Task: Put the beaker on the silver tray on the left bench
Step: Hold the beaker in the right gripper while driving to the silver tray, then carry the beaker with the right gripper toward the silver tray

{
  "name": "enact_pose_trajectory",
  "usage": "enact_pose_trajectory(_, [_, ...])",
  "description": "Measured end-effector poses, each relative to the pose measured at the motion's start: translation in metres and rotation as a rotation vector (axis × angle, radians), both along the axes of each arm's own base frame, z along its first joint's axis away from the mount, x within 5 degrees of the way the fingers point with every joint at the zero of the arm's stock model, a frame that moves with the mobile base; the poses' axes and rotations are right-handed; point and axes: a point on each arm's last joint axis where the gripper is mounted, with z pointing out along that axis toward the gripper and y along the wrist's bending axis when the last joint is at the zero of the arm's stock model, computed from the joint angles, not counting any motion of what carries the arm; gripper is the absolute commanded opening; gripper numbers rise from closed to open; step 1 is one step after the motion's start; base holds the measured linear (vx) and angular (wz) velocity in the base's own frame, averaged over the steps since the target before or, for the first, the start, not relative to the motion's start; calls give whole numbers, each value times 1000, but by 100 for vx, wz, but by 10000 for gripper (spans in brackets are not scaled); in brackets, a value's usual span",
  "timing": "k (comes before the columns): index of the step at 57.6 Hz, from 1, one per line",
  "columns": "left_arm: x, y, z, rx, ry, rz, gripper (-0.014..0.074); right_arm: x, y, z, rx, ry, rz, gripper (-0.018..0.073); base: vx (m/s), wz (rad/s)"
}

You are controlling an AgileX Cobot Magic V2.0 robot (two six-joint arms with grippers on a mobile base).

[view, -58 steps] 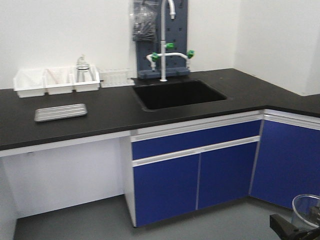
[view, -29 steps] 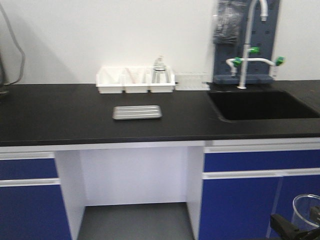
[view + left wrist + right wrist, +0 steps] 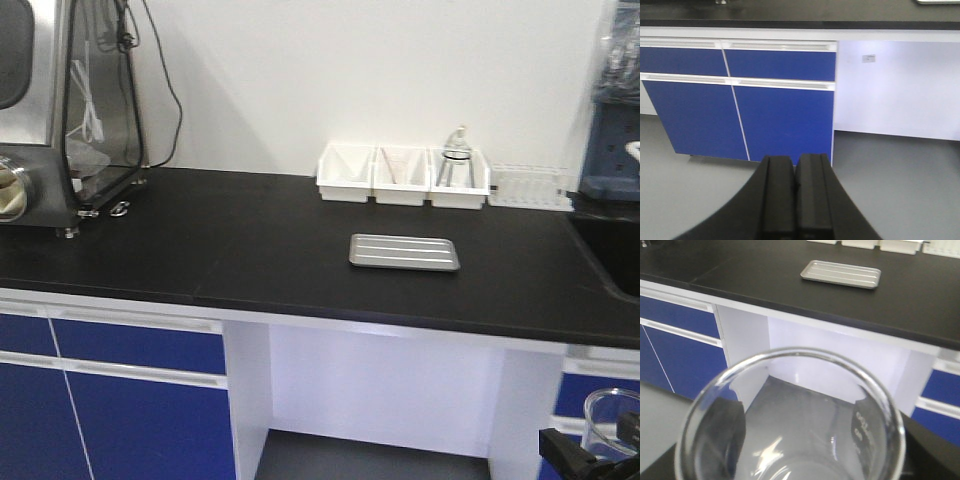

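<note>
- Front view: silver tray (image 3: pixel 404 252) lies flat on left bench (image 3: pixel 250 250), long axis 9-to-3; beaker (image 3: pixel 610 420) upright at 5 o'clock corner, cut off by frame edge
- Left wrist view: left gripper (image 3: pixel 795 200) jaws pressed together, holding nothing
- Right wrist view: beaker rim up, base hidden; right gripper (image 3: pixel 795 462) pinches it, black parts at 4 and 8 o'clock

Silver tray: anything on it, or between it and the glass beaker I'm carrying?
Nothing visible does. The flat rectangular silver metal tray lies bare on the black bench, open worktop before it. Only open floor separates the small clear glass beaker from the bench front.
</note>
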Motion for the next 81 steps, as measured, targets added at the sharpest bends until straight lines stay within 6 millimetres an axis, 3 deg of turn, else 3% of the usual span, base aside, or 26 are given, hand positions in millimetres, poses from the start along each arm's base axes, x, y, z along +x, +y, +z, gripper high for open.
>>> enact_pose_trajectory(81, [0,0,0,0,0,0,1,0,0,0,0,0,0,-6,40,-12])
